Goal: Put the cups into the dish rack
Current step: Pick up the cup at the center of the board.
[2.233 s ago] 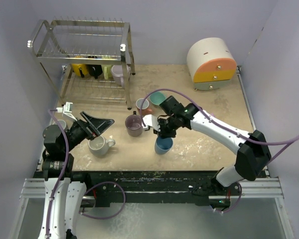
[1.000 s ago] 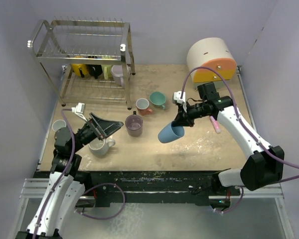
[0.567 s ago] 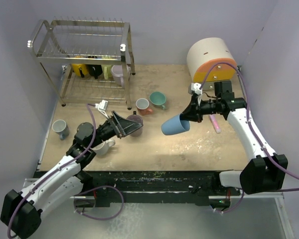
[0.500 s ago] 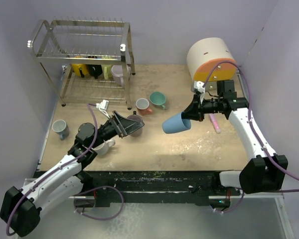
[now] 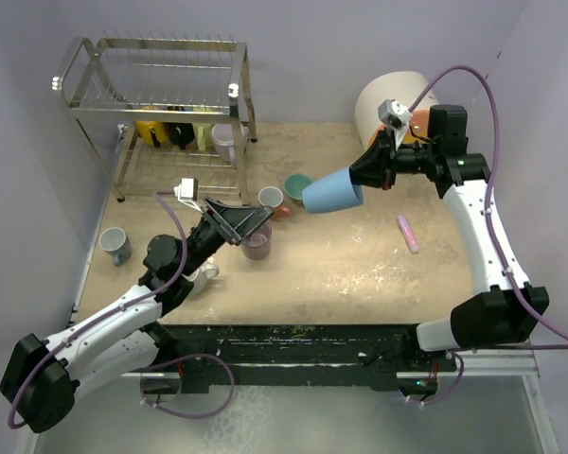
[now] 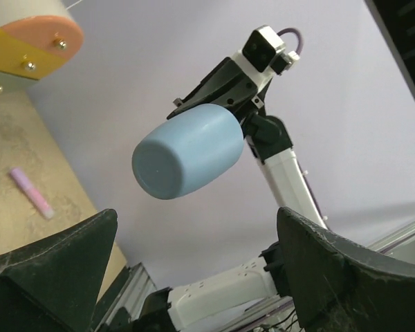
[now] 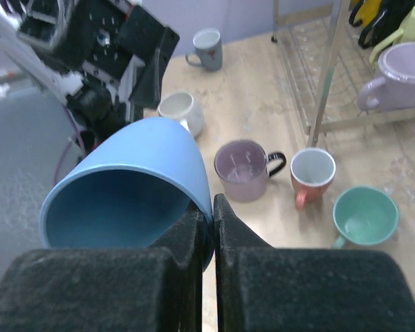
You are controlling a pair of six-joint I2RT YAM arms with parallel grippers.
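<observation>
Glossy rounded blue cup (image 5: 331,192) pinched at its rim by black right fingers (image 7: 124,290); left fingers (image 6: 55,263) spread wide, empty.

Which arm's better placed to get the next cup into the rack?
Right, probably. The right gripper is shut on the rim of the blue cup, held in the air. The left gripper is open and empty over the purple mug, so it would need to grasp first.
</observation>
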